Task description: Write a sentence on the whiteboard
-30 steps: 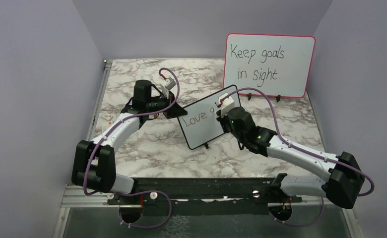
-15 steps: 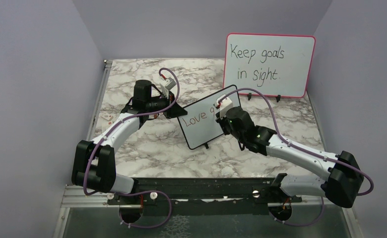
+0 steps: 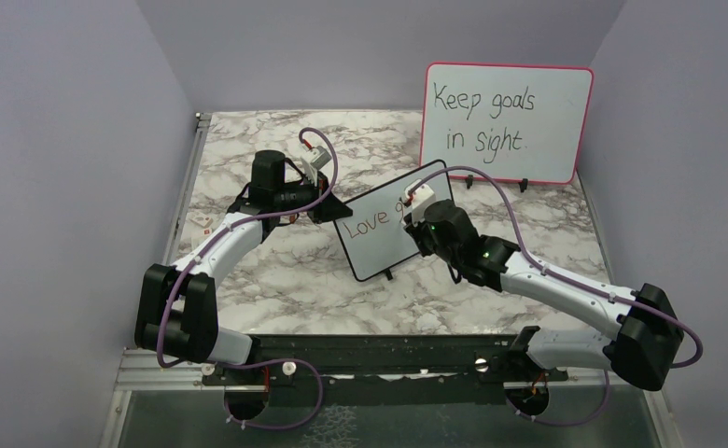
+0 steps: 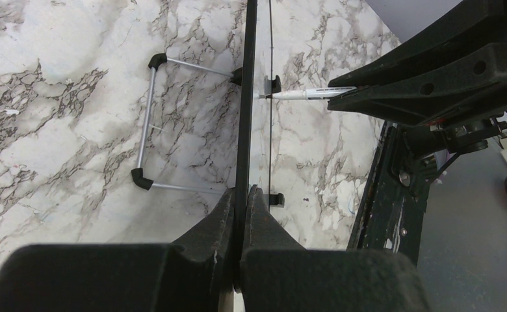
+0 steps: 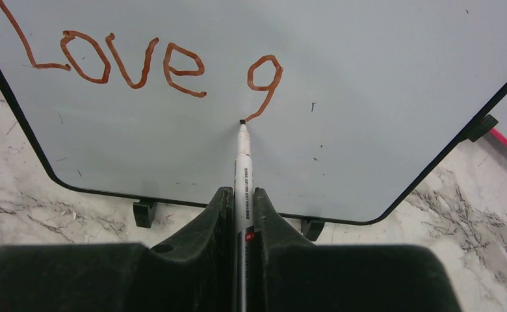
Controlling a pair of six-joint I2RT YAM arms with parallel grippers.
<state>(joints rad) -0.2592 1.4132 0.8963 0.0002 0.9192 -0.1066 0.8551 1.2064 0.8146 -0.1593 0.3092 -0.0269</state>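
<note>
Right wrist view, right gripper squeezing pen, tip on whiteboard straight ahead, sentence just "Love g", board top cut off, left gripper pinching board edge.

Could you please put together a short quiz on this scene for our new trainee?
1. True or false: the left gripper is shut on the edge of the whiteboard.
2. The tip of the marker held in the right gripper touches: A) the marble table, B) the whiteboard, C) the pink-framed board.
3. Fill in: the reddish-brown writing reads "Love" followed by the single letter ___.

Key: 1 true; 2 B; 3 g.
</note>
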